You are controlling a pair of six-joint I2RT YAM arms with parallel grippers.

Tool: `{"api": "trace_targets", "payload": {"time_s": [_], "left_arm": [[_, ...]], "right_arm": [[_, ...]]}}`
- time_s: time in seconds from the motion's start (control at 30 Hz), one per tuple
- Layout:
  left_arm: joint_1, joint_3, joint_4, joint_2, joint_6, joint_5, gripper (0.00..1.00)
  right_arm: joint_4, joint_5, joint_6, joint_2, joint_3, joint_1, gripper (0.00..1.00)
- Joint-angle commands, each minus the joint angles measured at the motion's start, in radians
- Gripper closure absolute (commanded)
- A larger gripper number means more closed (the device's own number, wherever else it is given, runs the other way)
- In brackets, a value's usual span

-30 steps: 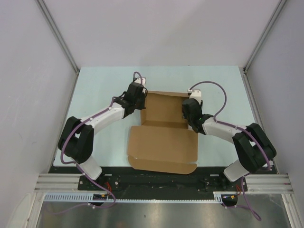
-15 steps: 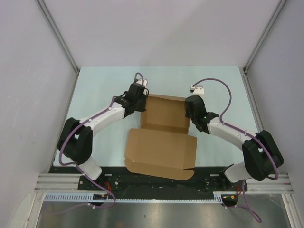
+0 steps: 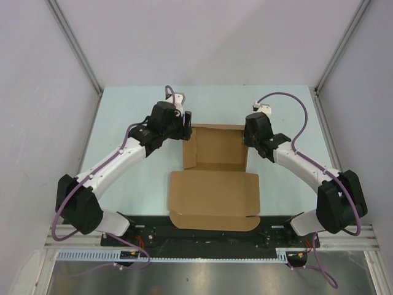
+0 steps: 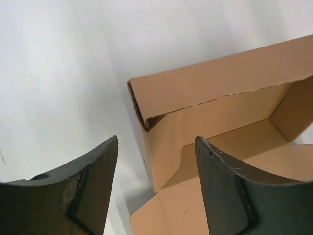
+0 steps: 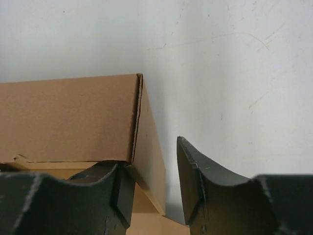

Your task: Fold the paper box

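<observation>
A plain brown cardboard paper box (image 3: 215,184), half formed, lies in the middle of the flat pale green table (image 3: 123,110). Its walled tray (image 3: 215,147) sits on the far side. Its open lid panel (image 3: 214,193) lies flat toward the table's near edge, where its near edge is turned up slightly. The left gripper (image 3: 188,123) hovers just off the tray's far left corner. In the left wrist view its dark fingers (image 4: 93,181) stand wide apart with nothing between them, and the folded corner of the box (image 4: 146,117) lies beyond the tips, untouched. The right gripper (image 3: 248,141) is at the tray's far right corner. Its jaws are partly open and straddle the right side wall (image 5: 146,147), one finger (image 5: 115,188) inside against the cardboard. The other finger (image 5: 205,186) is outside with a clear gap to the wall, so it is not clamping.
</observation>
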Motion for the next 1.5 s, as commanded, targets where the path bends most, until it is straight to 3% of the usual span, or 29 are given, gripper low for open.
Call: {"api": "trace_targets", "payload": {"time_s": [0.0,0.23,0.37,0.5,0.8,0.93,0.97,1.07,1.17,1.37,1.47], "left_arm": [[-0.013,-0.003,0.037,-0.017,0.018,0.076,0.31],[-0.021,-0.259,0.256,-0.062,-0.028,0.085,0.30],[-0.024,-0.350,0.370,-0.063,-0.054,0.065,0.30],[-0.032,-0.464,0.509,-0.057,-0.112,0.027,0.33],[-0.042,-0.540,0.772,-0.026,-0.170,-0.038,0.38],[-0.059,-0.545,0.821,0.015,-0.168,-0.035,0.54],[-0.067,-0.546,0.830,0.021,-0.163,-0.044,0.64],[-0.102,-0.557,0.844,0.043,-0.137,-0.108,0.79],[-0.130,-0.575,0.861,0.052,-0.119,-0.186,0.89],[-0.217,-0.618,0.938,0.055,-0.081,-0.434,1.00],[-0.265,-0.624,0.959,0.084,-0.084,-0.584,1.00]], "right_arm": [[-0.068,-0.043,0.022,-0.012,0.035,-0.013,0.58],[-0.033,-0.067,0.026,0.018,0.022,0.003,0.60],[-0.007,-0.066,0.030,0.025,0.017,0.010,0.71],[0.001,-0.069,0.033,0.025,0.017,0.018,0.75],[0.009,-0.070,0.039,0.005,-0.006,0.046,0.78],[0.016,-0.072,0.051,0.005,-0.017,0.063,0.80],[0.018,-0.072,0.053,0.005,-0.020,0.066,0.80],[0.016,-0.067,0.059,0.000,-0.023,0.078,0.81],[0.015,-0.054,0.057,-0.011,-0.026,0.090,0.81],[0.016,0.034,0.049,-0.018,-0.035,0.141,0.87],[0.018,0.060,0.054,-0.009,-0.043,0.161,0.90]]}}
